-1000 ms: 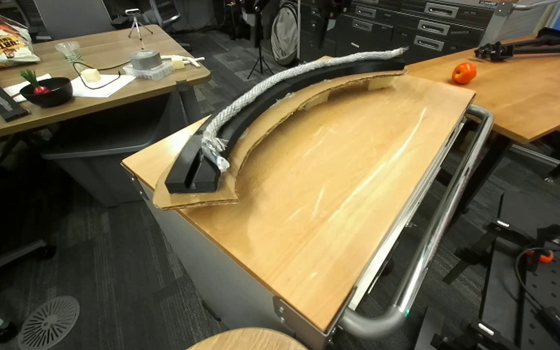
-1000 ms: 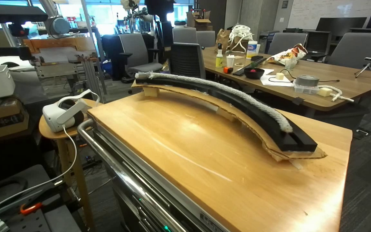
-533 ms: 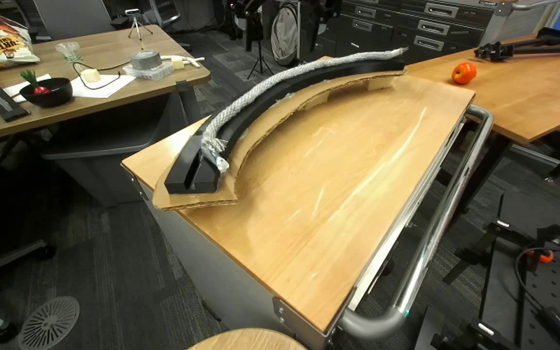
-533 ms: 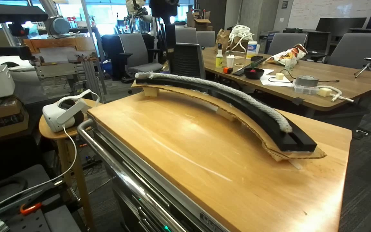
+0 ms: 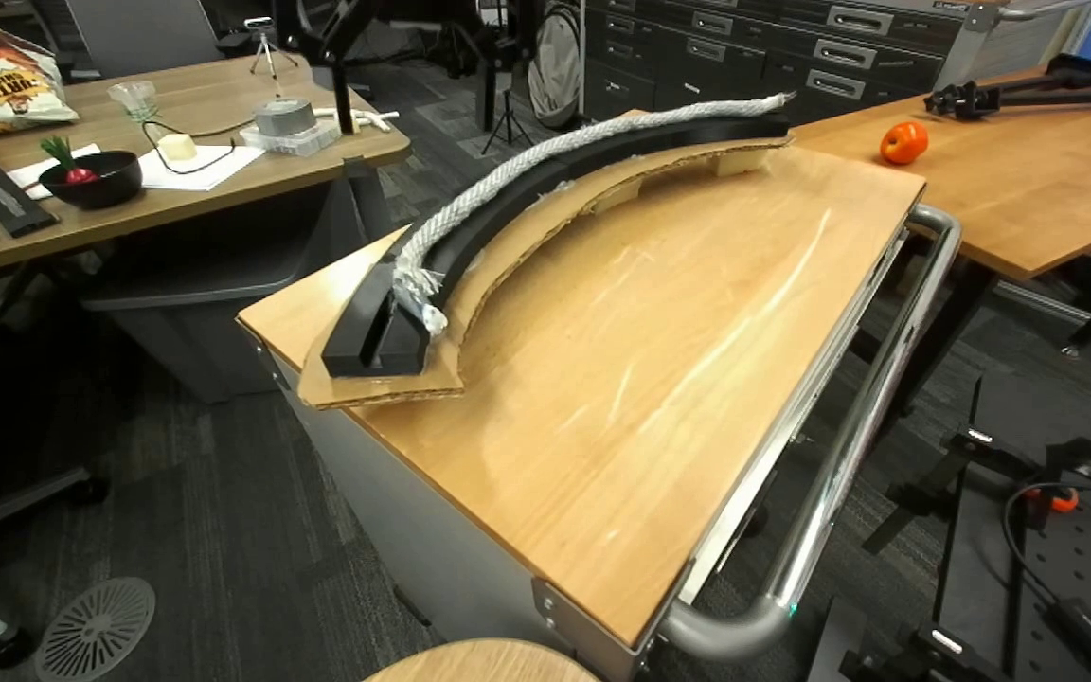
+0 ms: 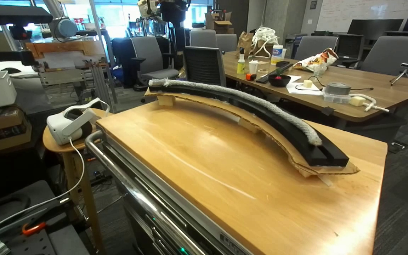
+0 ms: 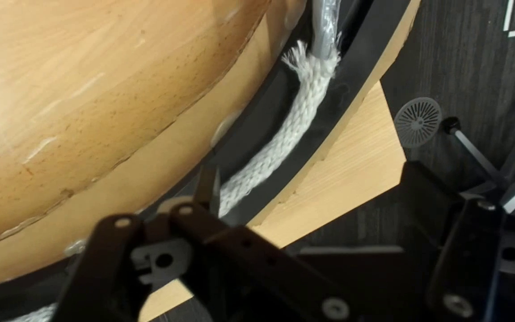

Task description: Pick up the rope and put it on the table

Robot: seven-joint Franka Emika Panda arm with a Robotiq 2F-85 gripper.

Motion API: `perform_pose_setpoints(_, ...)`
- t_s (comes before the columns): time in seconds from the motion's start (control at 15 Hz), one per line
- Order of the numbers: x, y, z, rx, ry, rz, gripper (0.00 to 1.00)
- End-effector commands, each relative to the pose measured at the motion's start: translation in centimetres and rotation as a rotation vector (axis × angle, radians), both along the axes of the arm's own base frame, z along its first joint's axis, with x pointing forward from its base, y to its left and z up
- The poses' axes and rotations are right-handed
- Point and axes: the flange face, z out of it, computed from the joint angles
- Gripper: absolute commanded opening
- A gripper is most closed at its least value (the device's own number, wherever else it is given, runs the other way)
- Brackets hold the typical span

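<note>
Moved toward a corner of the table (image 5: 602, 445), with empty gripper (image 5: 416, 123) spread wide. Shows rope (image 5: 555, 148) on black track (image 5: 498, 216) along the edge opposite the rail (image 5: 869, 417); details its silvery tip (image 7: 327, 31) only in wrist view.

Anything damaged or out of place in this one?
Yes: the rope is frayed at the end in the wrist view, loose strands splaying from its neat braid beside a shiny grey section. The table bears pale streaks, possibly scratches.

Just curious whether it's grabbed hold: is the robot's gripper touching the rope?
Apart: in an exterior view, the gripper stands open, and carpet shows between its fingertips and the rope.
</note>
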Motion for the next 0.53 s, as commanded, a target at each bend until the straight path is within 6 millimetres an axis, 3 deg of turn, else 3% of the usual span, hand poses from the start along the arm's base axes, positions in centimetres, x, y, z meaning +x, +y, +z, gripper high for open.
perform_pose_setpoints(0.0, 3.1, 2.1, -2.3, -0.034, 0.078, -0.023, 1.00)
perform_pose_setpoints(0.47, 4.9, 3.7, -5.8, -0.029, 0.186, -0.054, 1.00)
